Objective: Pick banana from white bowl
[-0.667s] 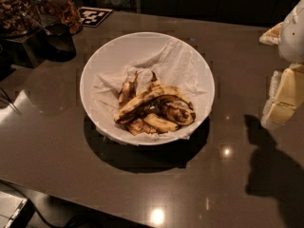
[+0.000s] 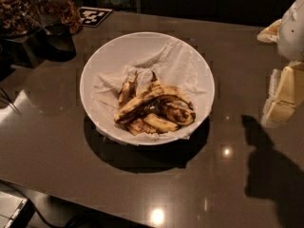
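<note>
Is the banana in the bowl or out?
In. The banana lies on paper inside the white bowl; the hand hangs at the right edge.

Brown-blotched banana point(image 2: 146, 101), white bowl point(image 2: 108, 57) — cream tool point(image 2: 278, 109), right

Gripper point(image 2: 281, 101) hangs at the right edge, well apart from the banana point(image 2: 142, 103) lying in the white bowl point(image 2: 102, 61) on the worktop point(image 2: 52, 146).

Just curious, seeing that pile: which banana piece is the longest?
The banana lying diagonally across the pile in the white bowl; the others are shorter pieces. The gripper hovers right of the bowl.
</note>
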Controlling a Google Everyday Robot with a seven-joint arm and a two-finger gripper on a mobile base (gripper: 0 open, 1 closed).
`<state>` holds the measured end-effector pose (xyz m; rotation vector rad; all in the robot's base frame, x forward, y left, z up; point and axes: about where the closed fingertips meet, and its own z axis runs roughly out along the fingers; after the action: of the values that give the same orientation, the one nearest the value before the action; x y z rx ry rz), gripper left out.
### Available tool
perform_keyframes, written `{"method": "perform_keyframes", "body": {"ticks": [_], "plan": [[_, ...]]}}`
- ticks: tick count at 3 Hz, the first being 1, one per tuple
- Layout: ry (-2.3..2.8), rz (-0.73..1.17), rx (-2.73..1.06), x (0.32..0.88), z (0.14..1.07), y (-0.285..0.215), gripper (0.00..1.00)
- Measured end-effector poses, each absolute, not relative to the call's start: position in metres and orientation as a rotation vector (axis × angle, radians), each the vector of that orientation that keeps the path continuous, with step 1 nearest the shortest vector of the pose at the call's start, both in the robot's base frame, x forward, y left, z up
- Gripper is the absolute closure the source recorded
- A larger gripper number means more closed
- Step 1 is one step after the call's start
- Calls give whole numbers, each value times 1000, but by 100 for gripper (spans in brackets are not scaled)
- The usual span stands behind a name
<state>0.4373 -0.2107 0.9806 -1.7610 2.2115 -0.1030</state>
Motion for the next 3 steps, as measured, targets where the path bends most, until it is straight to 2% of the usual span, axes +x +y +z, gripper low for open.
{"method": "perform_keyframes", "body": {"ticks": [2,3], "plan": [[2202,-163,-1879,444,976,-193,0],[2091,-180,-1972,446,984,-158,0]]}}
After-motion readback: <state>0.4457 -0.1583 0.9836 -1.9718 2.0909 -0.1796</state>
